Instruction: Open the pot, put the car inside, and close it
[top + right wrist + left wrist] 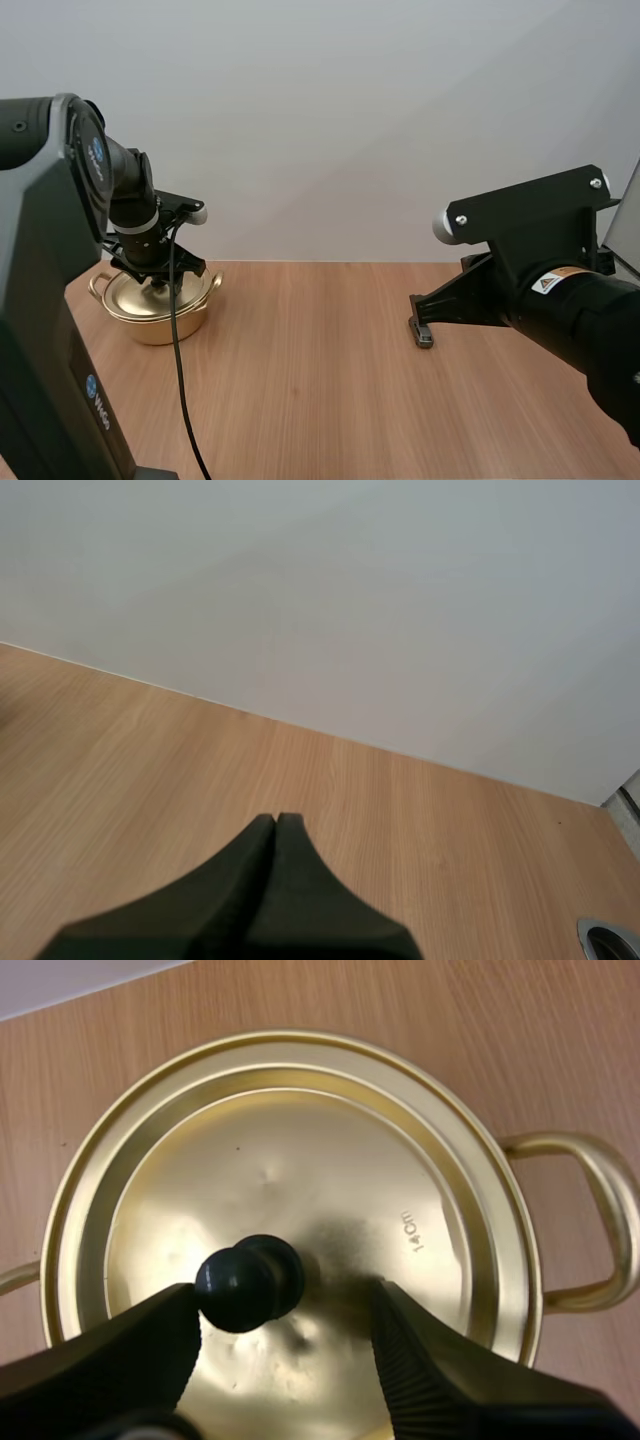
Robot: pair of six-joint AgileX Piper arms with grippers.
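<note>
A gold pot (160, 322) with two loop handles stands on the wooden table at the left, its gold lid (300, 1190) on it. The lid carries a black ball knob (245, 1280). My left gripper (288, 1305) hangs just over the lid, open, its fingers (420, 1360) on either side of the knob; one finger touches the knob and the other stands well apart from it. In the high view the left gripper (158, 280) sits right on top of the pot. My right gripper (423, 333) is shut on nothing, well above the table at the right, its fingers (275, 880) lying together as one wedge.
Bare wooden table (310, 380) stretches between the pot and the right arm, with a plain white wall behind. One pot handle (590, 1220) juts out beside the lid. A small dark toy car (608, 938) sits on the table near the right gripper.
</note>
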